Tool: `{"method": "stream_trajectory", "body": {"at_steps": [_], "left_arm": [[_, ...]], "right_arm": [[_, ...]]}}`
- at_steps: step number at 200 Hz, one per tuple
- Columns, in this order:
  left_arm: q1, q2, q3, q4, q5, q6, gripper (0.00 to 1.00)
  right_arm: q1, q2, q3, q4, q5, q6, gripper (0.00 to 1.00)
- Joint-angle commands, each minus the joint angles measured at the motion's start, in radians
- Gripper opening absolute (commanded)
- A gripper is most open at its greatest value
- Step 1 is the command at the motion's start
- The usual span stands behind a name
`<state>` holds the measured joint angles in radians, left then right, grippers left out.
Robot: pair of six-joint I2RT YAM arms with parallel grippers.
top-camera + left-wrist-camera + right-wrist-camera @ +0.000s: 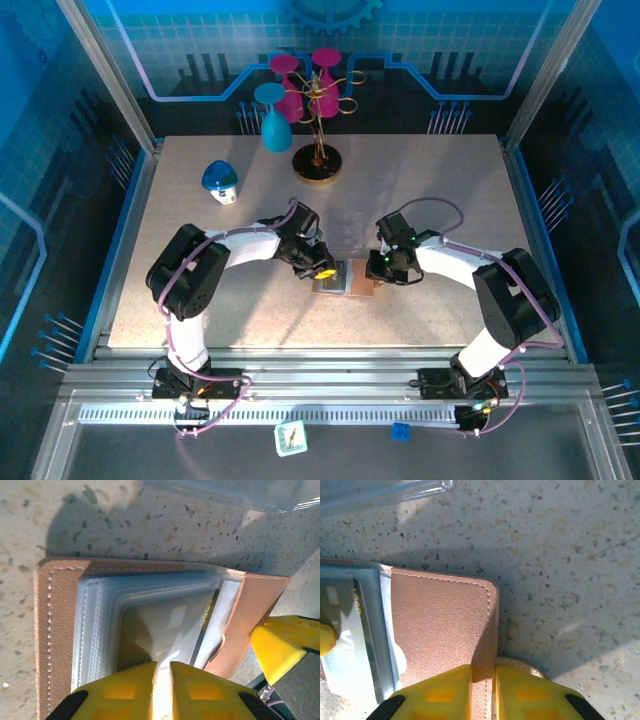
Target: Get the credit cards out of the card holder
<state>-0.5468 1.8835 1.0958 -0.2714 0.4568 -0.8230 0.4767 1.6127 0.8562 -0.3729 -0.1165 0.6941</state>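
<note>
The salmon-brown card holder lies open on the table between both grippers. My left gripper is part open just over the pale clear inner sleeves, which lie flat in a stack. My right gripper is part open at the edge of the brown cover flap, and its yellow finger also appears in the left wrist view. A grey card with pale markings lies inside a sleeve at the left of the right wrist view. No red card is visible.
A clear plastic box lies just beyond the card holder. Further back stand a holder with pink and blue goblets and a blue-and-white mushroom-shaped item. Bare speckled tabletop lies to the right.
</note>
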Motion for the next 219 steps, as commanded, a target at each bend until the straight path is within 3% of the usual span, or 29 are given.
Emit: {"method": "stream_trajectory", "body": {"at_steps": [1,36,87,155,194,219], "left_arm": [[0.007,-0.042,-0.019,-0.069,-0.055,0.043,0.16],[0.011,-0.069,-0.038,-0.103,-0.114,0.059,0.15],[0.015,-0.079,-0.055,-0.066,-0.122,0.05,0.16],[0.007,-0.109,0.004,-0.037,-0.092,0.031,0.17],[-0.003,-0.089,0.009,-0.015,-0.038,0.014,0.17],[-0.011,-0.076,0.0,-0.003,-0.024,0.006,0.17]], "right_arm": [[0.003,0.035,0.0,0.055,-0.042,-0.017,0.16],[0.006,0.077,0.018,0.065,-0.055,-0.028,0.12],[0.022,0.092,-0.003,0.048,-0.016,-0.022,0.14],[0.05,-0.044,0.113,-0.146,0.049,-0.031,0.18],[0.062,-0.094,0.142,-0.153,0.011,-0.016,0.18],[0.063,-0.086,0.131,-0.08,-0.083,-0.002,0.18]]}}
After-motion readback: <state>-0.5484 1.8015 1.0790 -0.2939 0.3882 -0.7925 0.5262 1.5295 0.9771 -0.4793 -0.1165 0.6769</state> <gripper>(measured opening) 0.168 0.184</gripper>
